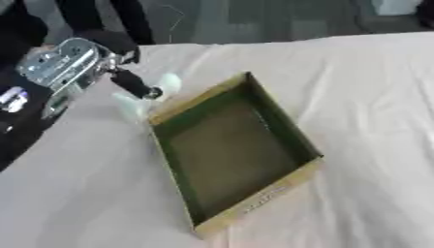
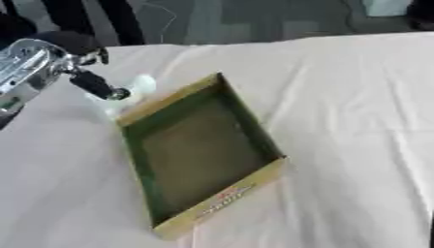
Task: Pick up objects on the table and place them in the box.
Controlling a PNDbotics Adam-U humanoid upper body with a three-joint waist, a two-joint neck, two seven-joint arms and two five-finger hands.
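Note:
A shallow open box with a tan rim and a dark green inside lies slanted in the middle of the white-covered table, and nothing shows in it. My left hand, silver and black, comes in from the upper left. It sits just off the box's far left corner. A pale green object, blurred, sits at that hand's tip, and a black finger lies across it. I cannot tell whether the object rests on the cloth or is lifted. My right hand is out of sight.
The white cloth covers the table and spreads wide to the right of the box and in front of it. Dark floor and dark legs show beyond the far edge.

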